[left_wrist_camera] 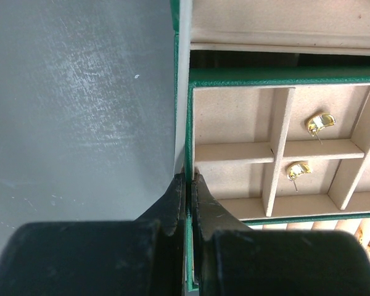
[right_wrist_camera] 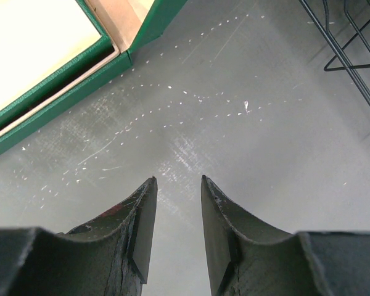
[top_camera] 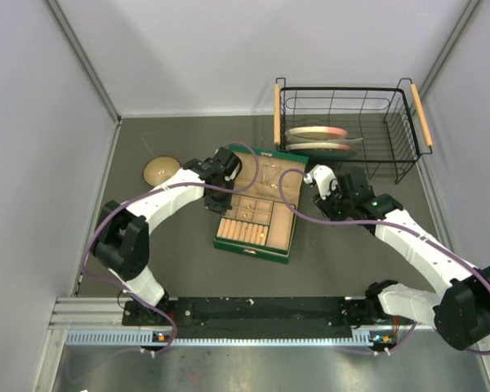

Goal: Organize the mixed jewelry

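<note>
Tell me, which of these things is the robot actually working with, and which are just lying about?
Part of the job: two gold earrings, green box with beige compartments, left gripper pinching its wall.
Just lying about: wooden bowl, wire basket, plates inside it.

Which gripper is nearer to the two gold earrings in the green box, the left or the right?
Left. The left gripper pinches the wall of the green box, one compartment from the gold earrings; the right gripper hangs open over the table outside the box.
</note>
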Controlling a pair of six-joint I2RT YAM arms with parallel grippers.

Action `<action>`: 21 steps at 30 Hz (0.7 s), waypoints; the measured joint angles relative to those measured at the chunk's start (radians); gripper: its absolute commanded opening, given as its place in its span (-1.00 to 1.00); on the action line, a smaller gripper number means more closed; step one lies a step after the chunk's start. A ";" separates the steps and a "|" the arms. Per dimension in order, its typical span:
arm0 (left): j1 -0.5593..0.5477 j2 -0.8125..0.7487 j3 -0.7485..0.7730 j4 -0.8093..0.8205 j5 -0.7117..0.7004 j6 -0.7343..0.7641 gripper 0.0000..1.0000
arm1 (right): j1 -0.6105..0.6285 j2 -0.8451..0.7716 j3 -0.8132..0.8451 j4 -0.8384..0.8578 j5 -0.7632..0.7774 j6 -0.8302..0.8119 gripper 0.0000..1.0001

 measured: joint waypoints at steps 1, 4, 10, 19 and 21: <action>0.000 0.000 0.000 0.000 0.000 0.000 -1.00 | 0.000 -0.001 0.000 0.000 0.000 0.000 -0.29; 0.001 0.000 -0.001 0.003 0.002 0.001 -0.96 | 0.000 -0.006 0.000 0.000 0.000 0.000 -0.29; 0.003 0.000 -0.002 0.006 0.008 0.006 -0.94 | 0.000 -0.019 0.000 0.000 -0.003 0.000 -0.29; -0.005 0.000 -0.002 0.007 0.002 0.011 -0.51 | 0.000 -0.027 -0.019 0.000 -0.012 -0.001 -0.28; -0.010 0.000 -0.002 0.008 -0.003 0.018 -0.22 | 0.000 -0.027 -0.019 -0.001 -0.014 0.000 -0.28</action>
